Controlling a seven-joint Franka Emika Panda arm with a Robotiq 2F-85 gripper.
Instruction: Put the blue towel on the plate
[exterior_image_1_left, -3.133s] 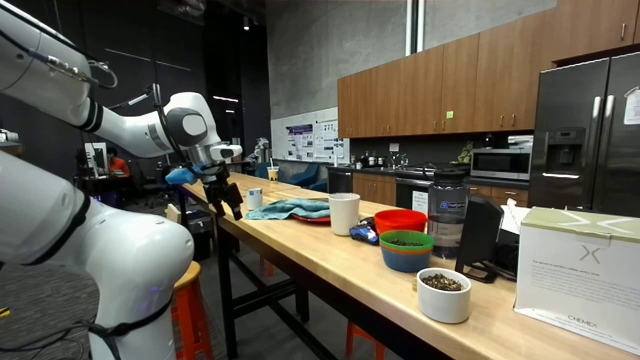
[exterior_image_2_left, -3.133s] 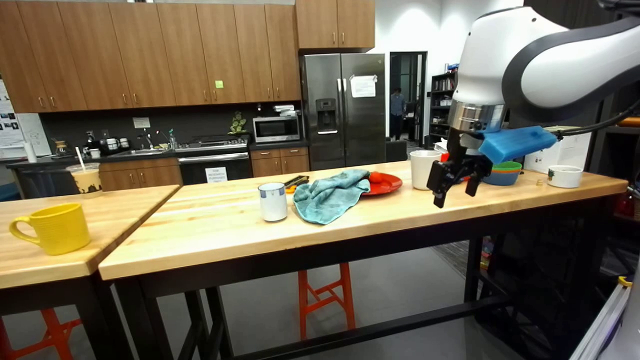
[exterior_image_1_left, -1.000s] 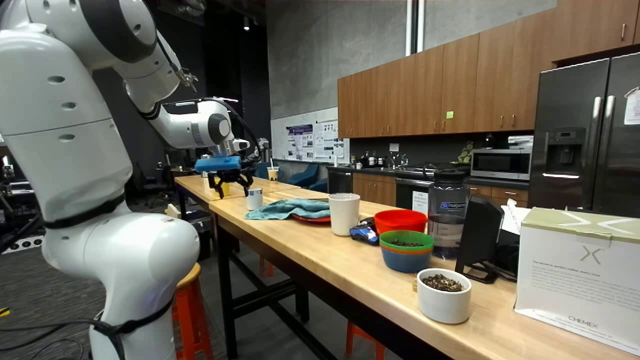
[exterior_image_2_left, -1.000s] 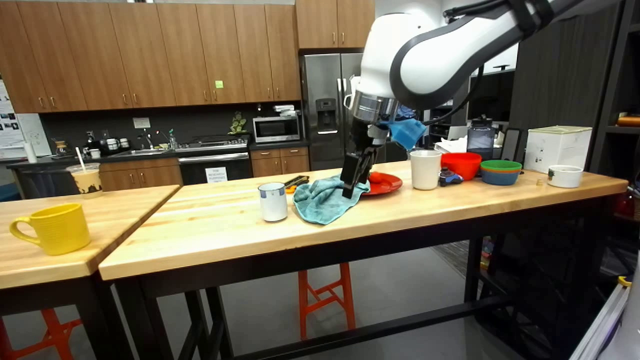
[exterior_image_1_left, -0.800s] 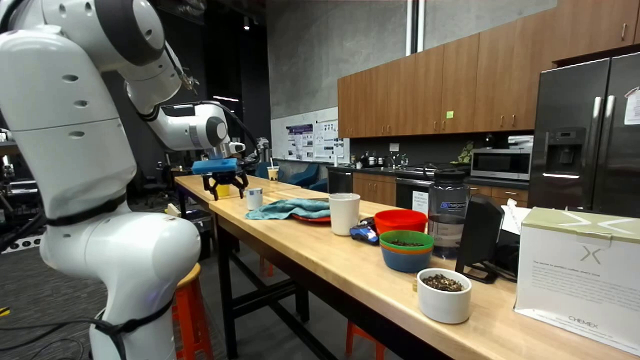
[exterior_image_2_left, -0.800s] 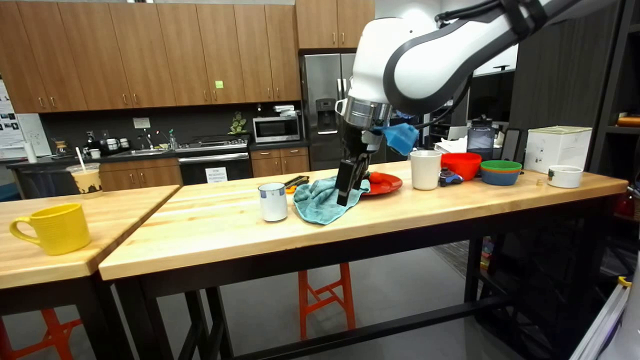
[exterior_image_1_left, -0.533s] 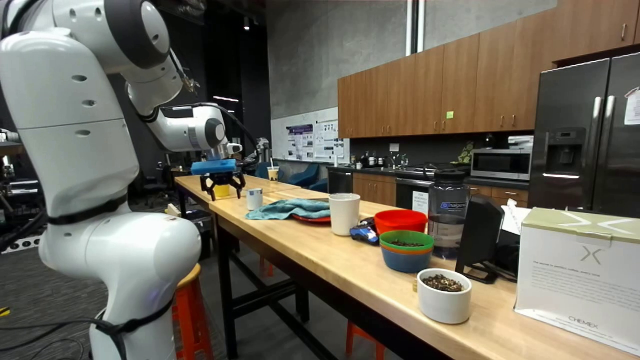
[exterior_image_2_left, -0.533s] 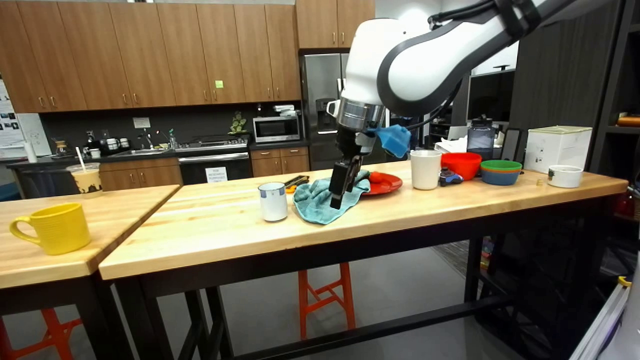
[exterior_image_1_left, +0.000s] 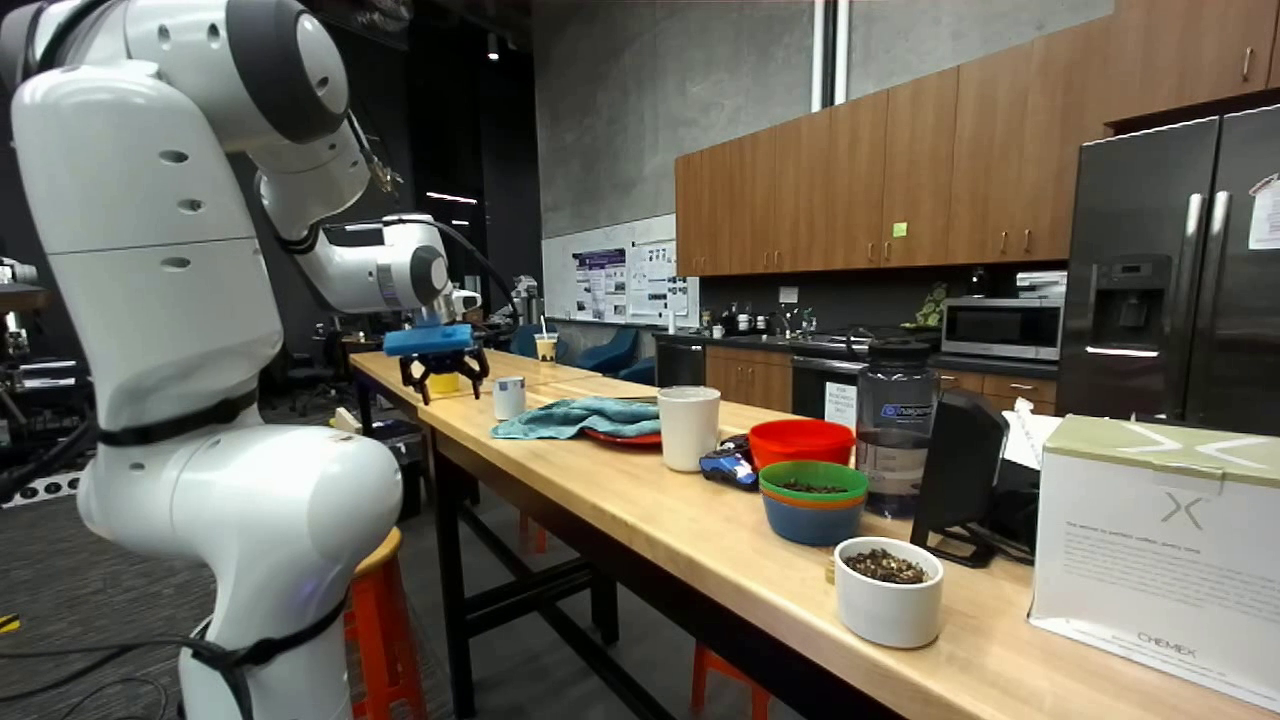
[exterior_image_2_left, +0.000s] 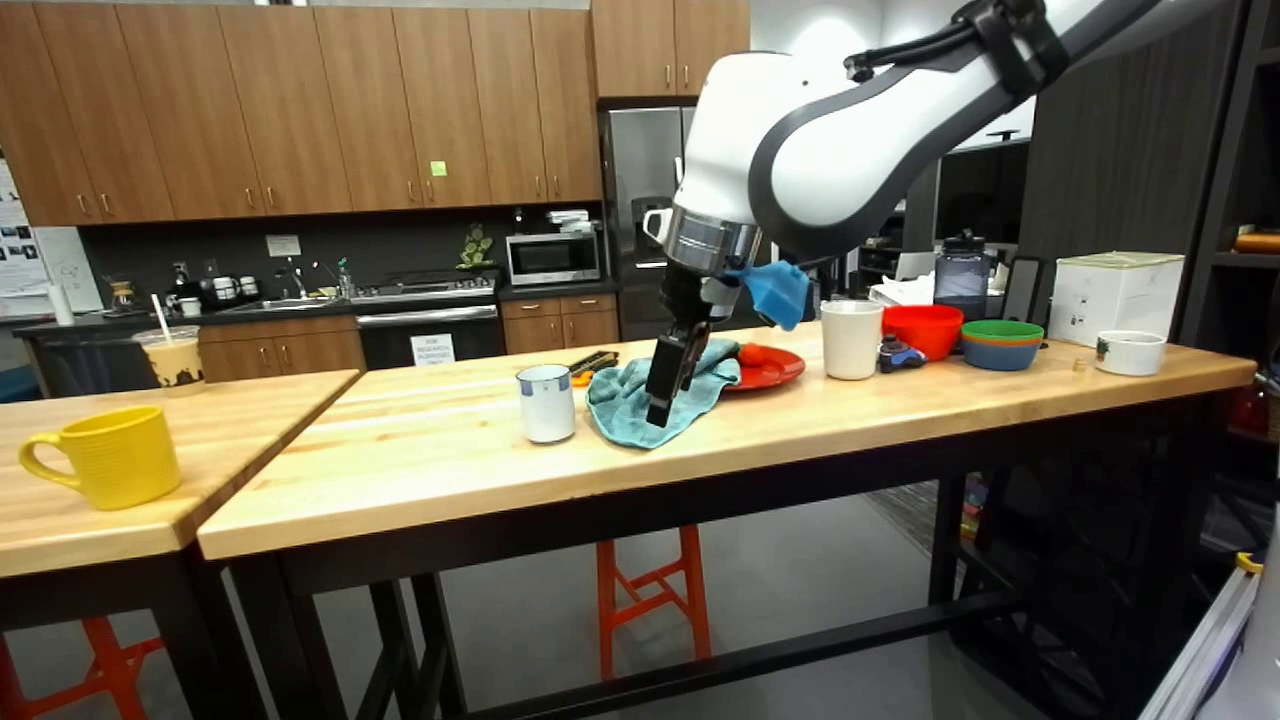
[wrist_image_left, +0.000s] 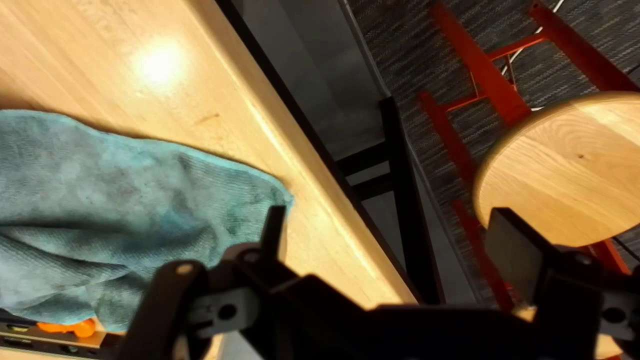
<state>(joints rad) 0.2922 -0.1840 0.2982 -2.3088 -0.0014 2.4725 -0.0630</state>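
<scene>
A crumpled blue-green towel (exterior_image_2_left: 622, 405) lies on the wooden table, and it also shows in the wrist view (wrist_image_left: 125, 185). A red plate (exterior_image_2_left: 782, 373) with a round red item on it lies against the towel's far end. The towel hides part of the plate's rim, also in an exterior view (exterior_image_1_left: 640, 440). My gripper (exterior_image_1_left: 452, 394) is open and empty, pointing down above the table's front edge. In the wrist view (wrist_image_left: 388, 214) one finger overlaps the towel's corner and the other is past the table edge. The plate is out of the wrist view.
A white-blue cup (exterior_image_2_left: 547, 405) stands beside the towel; a dark tool with orange parts (exterior_image_2_left: 594, 366) lies behind it. A tall white cup (exterior_image_2_left: 851, 342) and red bowl (exterior_image_2_left: 922, 330) stand beyond the plate. A stool (wrist_image_left: 565, 165) stands below the table edge.
The arm has swung from beside the tall white cup to the towel, and the gripper has turned. In the last second it has lowered slightly towards the towel's near corner. The towel has not moved.
</scene>
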